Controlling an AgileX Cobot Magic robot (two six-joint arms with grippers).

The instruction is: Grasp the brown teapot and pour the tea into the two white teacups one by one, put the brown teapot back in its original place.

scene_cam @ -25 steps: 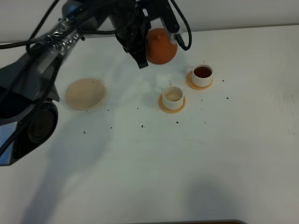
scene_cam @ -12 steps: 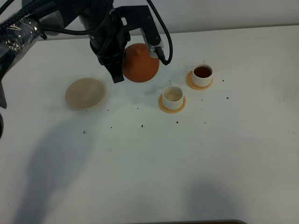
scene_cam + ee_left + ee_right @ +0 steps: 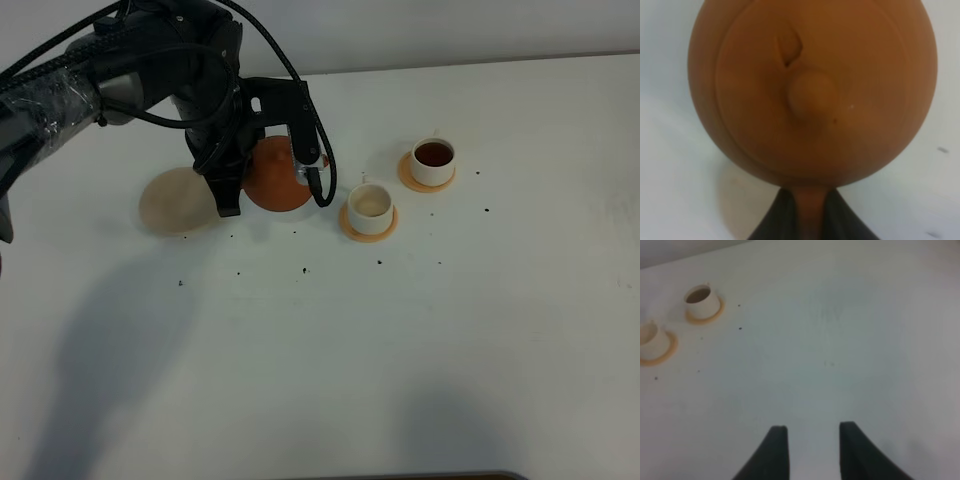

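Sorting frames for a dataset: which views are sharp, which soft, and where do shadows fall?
Exterior high: sharp, evenly lit, the left arm's broad soft shadow lying on the table lower left. Left wrist: the brown teapot fills the frame, slightly soft, no glare. Right wrist: hazy; the two white teacups blurred, the right gripper a dark silhouette.

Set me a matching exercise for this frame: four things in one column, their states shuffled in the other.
Things:
1. brown teapot
2. saucer
3. teacup farther from the teapot
4. right gripper

States:
A. open, holding nothing
B. holds dark tea
C. gripped at its handle by the left gripper
D. pale beige, nothing seen on it

Pairs: 1-C, 2-D, 3-B, 4-A
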